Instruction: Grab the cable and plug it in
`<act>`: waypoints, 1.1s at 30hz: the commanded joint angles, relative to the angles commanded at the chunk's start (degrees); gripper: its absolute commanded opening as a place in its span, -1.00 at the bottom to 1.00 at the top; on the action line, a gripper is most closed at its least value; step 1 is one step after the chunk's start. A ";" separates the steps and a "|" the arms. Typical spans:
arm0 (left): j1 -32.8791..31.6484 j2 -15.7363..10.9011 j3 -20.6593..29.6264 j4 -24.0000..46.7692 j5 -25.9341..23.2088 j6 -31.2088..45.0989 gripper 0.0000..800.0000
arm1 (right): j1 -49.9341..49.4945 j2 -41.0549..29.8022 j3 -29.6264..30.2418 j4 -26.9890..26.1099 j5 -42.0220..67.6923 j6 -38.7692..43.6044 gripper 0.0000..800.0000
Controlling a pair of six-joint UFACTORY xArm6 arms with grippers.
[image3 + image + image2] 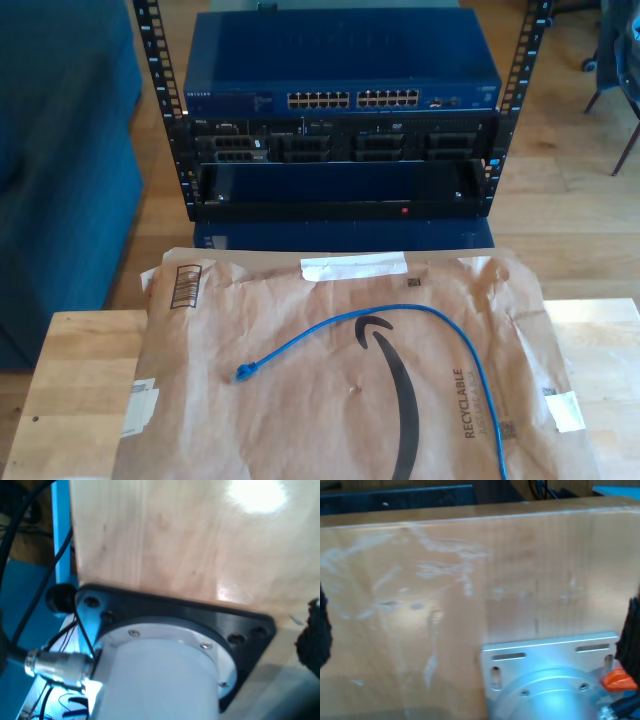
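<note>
Right now the blue ethernet cable (400, 318) lies loose on a brown paper mailer (340, 400) spread over the wooden bench (80, 380). One blue-booted plug end (244, 373) rests toward the exterior view's left; from there the line arcs up across the mailer and runs down toward the exterior view's lower right edge. Beyond the bench stands a rack (340, 110) with a blue network switch (340, 60) on top, its row of ports (352, 100) facing the camera.

My first wrist view looks at a black mounting plate (170, 615) under a white arm base (160, 680) on pale wood; my second wrist view looks at a silver mounting bracket (550, 655) on scratched wood. The fingers of my first gripper and my second gripper are apart.

Risks, as I judge them:
- The mailer is slick and wrinkled; a descent beside the plug could push it away or pinch paper along with it.
- Grasping the thin line rather than the boot would let the plug swing and arrive misaligned.
- The ports are small and crowded; a tilted plug could jam or enter the wrong one.
- The trailing length may drag the mailer or snag its edge.
</note>
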 joint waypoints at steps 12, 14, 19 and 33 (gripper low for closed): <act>-25.85 0.26 -7.91 -3.25 7.65 -23.91 1.00 | 27.69 14.24 -16.35 0.00 7.30 28.75 0.99; -29.45 0.35 -9.23 -3.69 7.91 -27.43 1.00 | 31.74 15.03 -17.58 0.00 8.00 32.35 0.99; -36.40 0.44 -9.93 -3.78 7.82 -32.70 1.00 | 43.16 15.03 -17.67 0.18 7.91 40.88 0.99; -53.80 1.05 -13.10 -5.10 7.21 -54.95 1.00 | 82.11 20.13 -24.53 0.26 3.34 64.79 0.99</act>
